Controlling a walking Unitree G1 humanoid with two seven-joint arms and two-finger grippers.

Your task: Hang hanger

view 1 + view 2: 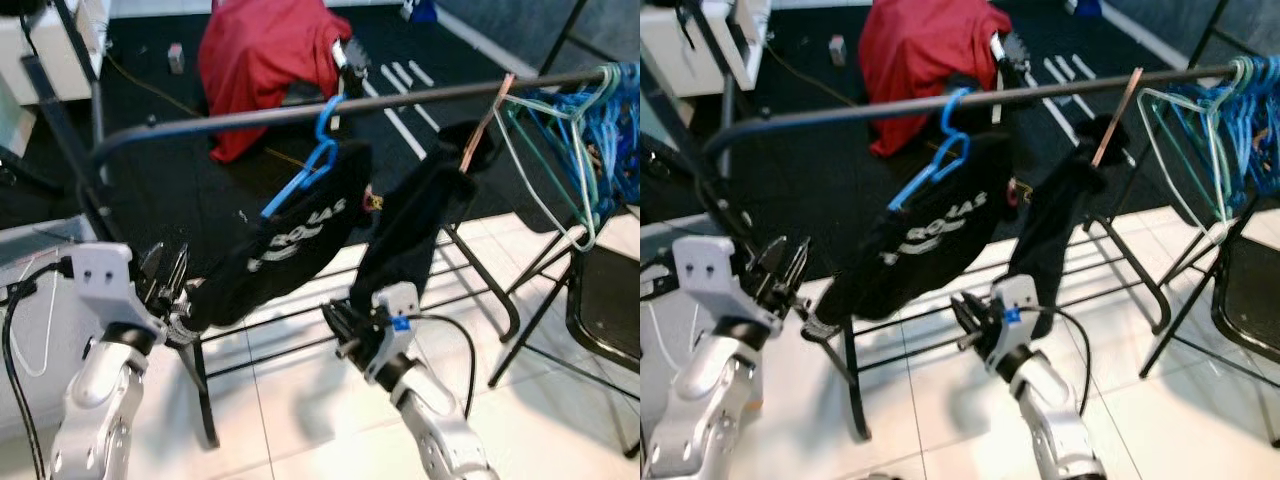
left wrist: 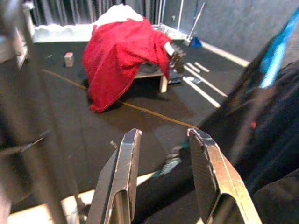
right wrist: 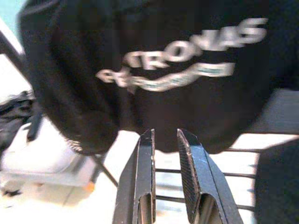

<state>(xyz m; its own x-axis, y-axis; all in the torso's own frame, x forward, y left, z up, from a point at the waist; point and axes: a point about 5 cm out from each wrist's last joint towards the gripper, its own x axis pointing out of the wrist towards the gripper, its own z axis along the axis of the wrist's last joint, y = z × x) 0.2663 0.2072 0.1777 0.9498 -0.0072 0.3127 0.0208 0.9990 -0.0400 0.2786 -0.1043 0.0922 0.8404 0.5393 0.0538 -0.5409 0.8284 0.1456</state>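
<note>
A blue plastic hanger (image 1: 318, 150) carrying a black printed garment (image 1: 300, 235) hooks on the dark metal rail (image 1: 250, 117) at centre frame; a bundle of pale green and blue hangers (image 1: 580, 130) crowds the upper right; red cloth (image 1: 265, 55) drapes behind; the left gripper (image 1: 165, 275), fingers parted, sits lower left by the garment's hem; the right gripper (image 3: 166, 163), narrowly parted and empty, hangs below it.

Even indoor light, bright glare on the white floor tiles (image 1: 300, 400), dark carpet (image 1: 180, 170) dim beyond, head views slightly soft, wrist views blurred, black garment (image 3: 187, 70) close up out of focus, lettering smeared
</note>
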